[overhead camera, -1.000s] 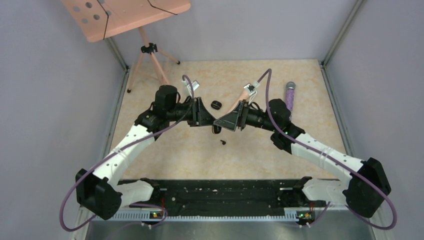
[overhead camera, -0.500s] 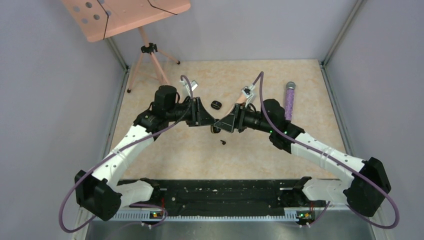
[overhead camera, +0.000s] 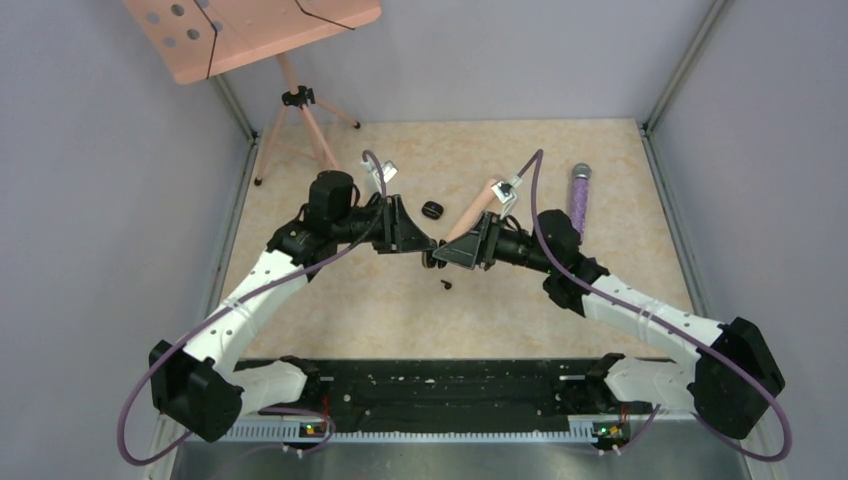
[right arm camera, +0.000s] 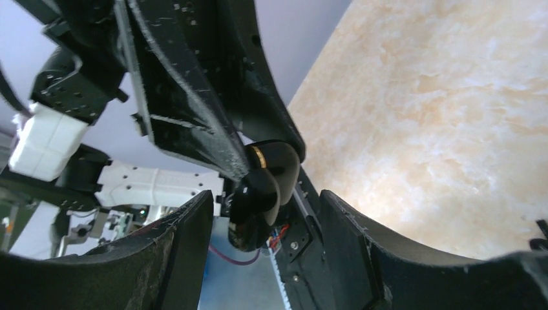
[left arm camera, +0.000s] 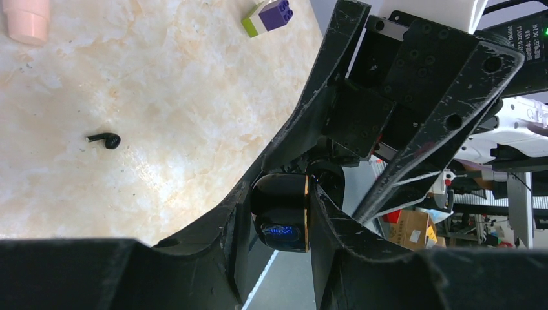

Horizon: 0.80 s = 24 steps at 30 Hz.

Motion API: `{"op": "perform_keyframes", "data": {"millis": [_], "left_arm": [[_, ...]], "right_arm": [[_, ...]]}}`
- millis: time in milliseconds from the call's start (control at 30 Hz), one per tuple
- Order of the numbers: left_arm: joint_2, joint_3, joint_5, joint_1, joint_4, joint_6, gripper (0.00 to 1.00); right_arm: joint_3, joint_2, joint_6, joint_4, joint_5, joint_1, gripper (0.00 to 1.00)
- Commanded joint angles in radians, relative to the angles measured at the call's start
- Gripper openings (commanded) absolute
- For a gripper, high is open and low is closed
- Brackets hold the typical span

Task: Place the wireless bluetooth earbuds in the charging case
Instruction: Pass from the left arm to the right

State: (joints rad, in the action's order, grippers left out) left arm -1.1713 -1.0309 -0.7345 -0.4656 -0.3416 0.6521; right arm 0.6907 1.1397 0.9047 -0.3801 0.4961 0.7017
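Observation:
My left gripper (left arm camera: 282, 223) is shut on the charging case (left arm camera: 278, 197), a glossy black pebble with a gold rim and a blue spot, held above the table. In the right wrist view the case (right arm camera: 271, 168) shows two rounded halves, the lid apparently ajar. My right gripper (right arm camera: 262, 223) stands open around it, with a gap on each side. In the top view both grippers, left (overhead camera: 430, 244) and right (overhead camera: 443, 256), meet tip to tip mid-table. One earbud (left arm camera: 106, 139) lies loose on the marble, just in front of them (overhead camera: 446, 285).
A black rounded lump (overhead camera: 432, 210) and a pink cylinder (overhead camera: 470, 212) lie behind the grippers. A purple-and-white cube (left arm camera: 267, 16) sits nearby. A purple handle (overhead camera: 580, 195) lies at the right. A pink tripod stand (overhead camera: 300, 110) stands at the back left. Grey walls enclose the table.
My right gripper has narrowed a little and shifted slightly nearer around the case, uncovering more of the pink cylinder. The left arm and the case have not moved.

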Motion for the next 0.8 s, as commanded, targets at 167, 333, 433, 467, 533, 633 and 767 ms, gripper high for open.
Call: {"op": "perform_keyframes", "data": {"millis": [167,333,433,467,533,633,767], "left_arm": [[0.014,-0.038,-0.053,0.003,0.070,-0.007,0.00],[0.002,-0.044,-0.099,0.008,0.084,-0.003,0.00],[-0.003,-0.044,-0.125,0.008,0.097,0.002,0.00],[-0.006,-0.044,-0.130,0.009,0.100,0.003,0.00],[-0.009,-0.044,-0.137,0.008,0.105,0.004,0.00],[-0.014,-0.044,-0.137,0.010,0.106,0.004,0.00],[-0.014,-0.044,-0.135,0.009,0.105,0.006,0.00]], "right_arm": [[-0.119,0.011,0.203,-0.464,0.125,-0.052,0.69],[-0.159,0.003,0.215,-0.507,0.130,-0.061,0.72],[-0.181,0.012,0.247,-0.586,0.143,-0.072,0.69],[-0.189,0.020,0.263,-0.608,0.145,-0.076,0.67],[-0.201,0.036,0.293,-0.676,0.158,-0.083,0.64],[-0.202,0.054,0.314,-0.721,0.172,-0.085,0.62],[-0.190,0.056,0.297,-0.692,0.176,-0.084,0.61]]}}
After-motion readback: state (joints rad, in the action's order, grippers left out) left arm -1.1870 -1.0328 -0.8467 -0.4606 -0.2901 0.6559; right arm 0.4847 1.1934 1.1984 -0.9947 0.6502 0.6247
